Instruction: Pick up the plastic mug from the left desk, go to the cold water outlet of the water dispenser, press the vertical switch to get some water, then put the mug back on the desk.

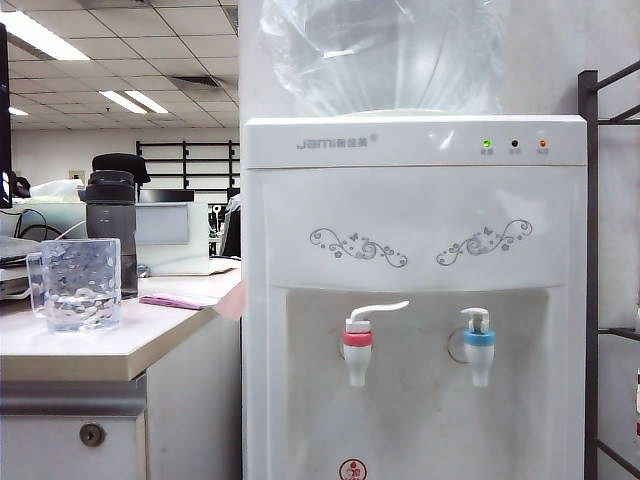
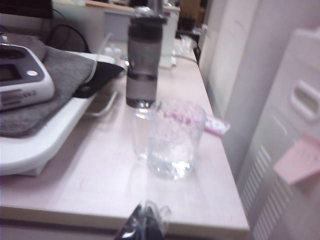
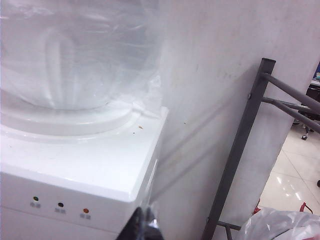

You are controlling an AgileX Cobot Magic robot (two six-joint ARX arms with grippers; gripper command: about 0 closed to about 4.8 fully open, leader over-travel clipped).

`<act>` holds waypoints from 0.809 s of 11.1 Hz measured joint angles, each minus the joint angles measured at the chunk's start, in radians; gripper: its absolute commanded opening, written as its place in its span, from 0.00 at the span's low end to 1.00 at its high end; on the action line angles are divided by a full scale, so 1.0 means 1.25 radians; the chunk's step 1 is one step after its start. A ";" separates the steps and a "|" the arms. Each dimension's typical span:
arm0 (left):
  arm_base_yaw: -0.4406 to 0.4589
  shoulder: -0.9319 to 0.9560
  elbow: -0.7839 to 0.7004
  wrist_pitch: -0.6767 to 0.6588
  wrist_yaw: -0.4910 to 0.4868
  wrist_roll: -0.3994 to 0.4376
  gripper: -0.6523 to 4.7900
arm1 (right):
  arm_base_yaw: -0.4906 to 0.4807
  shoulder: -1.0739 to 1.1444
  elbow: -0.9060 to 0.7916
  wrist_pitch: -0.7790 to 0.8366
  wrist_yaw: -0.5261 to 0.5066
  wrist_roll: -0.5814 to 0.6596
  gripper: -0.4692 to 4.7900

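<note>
Office desk [image 1: 150, 340] bearing plastic mug [image 1: 78, 283] (standing free), left claw [image 2: 145, 225] shut empty, right claw [image 3: 142, 225] shut empty

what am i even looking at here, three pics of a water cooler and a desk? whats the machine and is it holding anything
It is a two-armed robot, each arm ending in a claw, filmed by three cameras at once. The exterior view faces the water dispenser and the left desk. On the desk stand the plastic mug, with some water in it, and a dark bottle. The left wrist view looks over that mug; the left claw shows at its edge, shut and empty. The right wrist view looks at the dispenser's top; the right claw is barely visible, and nothing shows in it.
</note>
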 measured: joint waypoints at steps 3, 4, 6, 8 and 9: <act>0.000 0.000 0.000 -0.018 0.013 0.022 0.11 | 0.000 0.000 0.000 0.000 0.000 0.000 0.08; 0.000 0.000 0.000 -0.018 0.013 0.001 0.11 | 0.000 0.000 0.000 0.000 0.000 0.000 0.08; 0.000 0.000 0.000 -0.018 0.013 -0.009 0.11 | 0.000 0.000 0.000 0.000 0.000 0.000 0.08; 0.000 0.000 0.000 -0.018 0.013 -0.009 0.11 | 0.000 0.000 0.000 0.000 0.000 0.000 0.08; 0.000 0.000 0.000 -0.018 0.013 -0.009 0.11 | 0.000 0.000 0.000 0.000 0.000 0.000 0.08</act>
